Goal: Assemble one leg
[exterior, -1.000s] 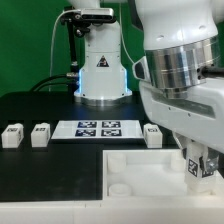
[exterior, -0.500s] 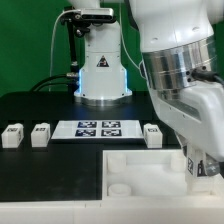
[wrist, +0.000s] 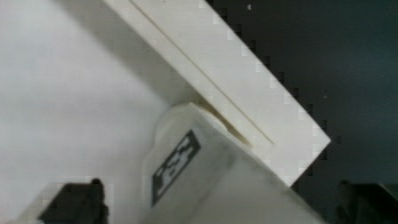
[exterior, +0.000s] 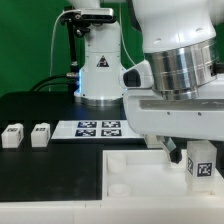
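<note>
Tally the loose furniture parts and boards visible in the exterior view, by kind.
Legs: 4, three on the table and one at the gripper
Tray-like piece: 1
Marker board: 1
Total: 6

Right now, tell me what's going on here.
The arm is working on the tabletop, the large white piece at the front. A tagged leg sits under the gripper at that piece's edge on the exterior view's right; the wrist view shows the leg against its rim. Whether the gripper is shut on it is unclear. Three spare legs wait beside the marker board.
</note>
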